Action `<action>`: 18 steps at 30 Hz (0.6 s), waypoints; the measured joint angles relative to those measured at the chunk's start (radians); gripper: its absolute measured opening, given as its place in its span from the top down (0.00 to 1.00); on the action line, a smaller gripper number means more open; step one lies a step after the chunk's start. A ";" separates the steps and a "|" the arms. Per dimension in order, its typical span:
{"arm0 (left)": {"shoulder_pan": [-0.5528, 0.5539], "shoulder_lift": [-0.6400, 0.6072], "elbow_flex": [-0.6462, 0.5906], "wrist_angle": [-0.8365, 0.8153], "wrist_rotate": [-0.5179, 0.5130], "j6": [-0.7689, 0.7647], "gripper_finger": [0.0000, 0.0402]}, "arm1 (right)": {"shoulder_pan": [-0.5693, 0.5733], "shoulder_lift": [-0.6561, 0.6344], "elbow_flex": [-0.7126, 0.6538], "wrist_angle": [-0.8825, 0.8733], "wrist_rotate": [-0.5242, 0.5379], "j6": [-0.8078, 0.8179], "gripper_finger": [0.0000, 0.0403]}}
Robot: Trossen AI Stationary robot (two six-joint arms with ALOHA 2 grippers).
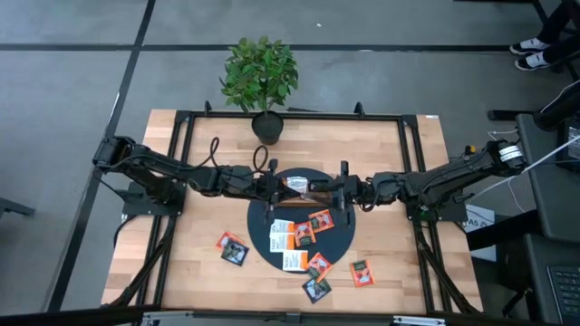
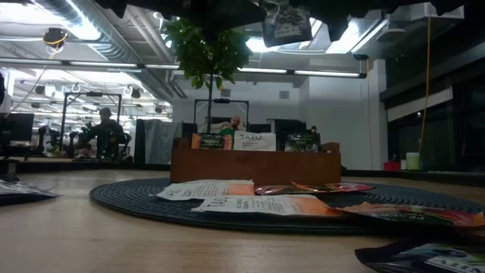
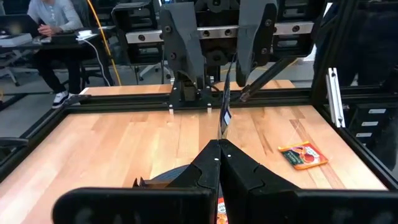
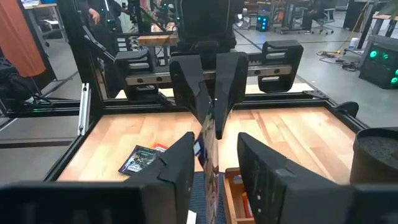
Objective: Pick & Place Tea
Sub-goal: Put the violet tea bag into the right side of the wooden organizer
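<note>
now | left tool (image 3: 219, 149) clamps tea sachet (image 3: 225, 106) | right tool (image 4: 214, 155) open around it

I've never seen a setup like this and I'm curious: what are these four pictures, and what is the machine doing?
It is a robot with two dark arms at a wooden table. One picture looks straight down, one looks level across the tabletop, and two come from cameras on the arms' wrists. On the table are a round dark mat, a wooden tray with tea sachets standing in it, loose sachets and a potted plant. Above the mat, the left tool is shut on one held sachet. The right tool faces it, fingers open on either side of that sachet.
</note>
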 joint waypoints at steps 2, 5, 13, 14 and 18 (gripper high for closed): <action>0.000 0.000 0.000 0.000 0.000 0.000 0.99 | 0.000 0.000 0.000 0.000 0.000 0.000 0.74; 0.000 0.000 0.000 0.001 0.000 0.002 0.99 | 0.000 0.000 0.000 0.000 0.000 0.000 0.81; 0.000 0.000 0.000 0.000 0.003 0.029 0.99 | 0.000 0.000 0.000 -0.001 0.000 0.005 0.98; 0.000 0.000 0.000 0.000 0.003 0.034 0.99 | 0.000 0.000 0.000 0.000 0.000 0.006 0.98; 0.000 0.000 0.000 0.000 0.003 0.024 0.99 | 0.000 0.000 0.000 -0.001 0.000 0.006 0.99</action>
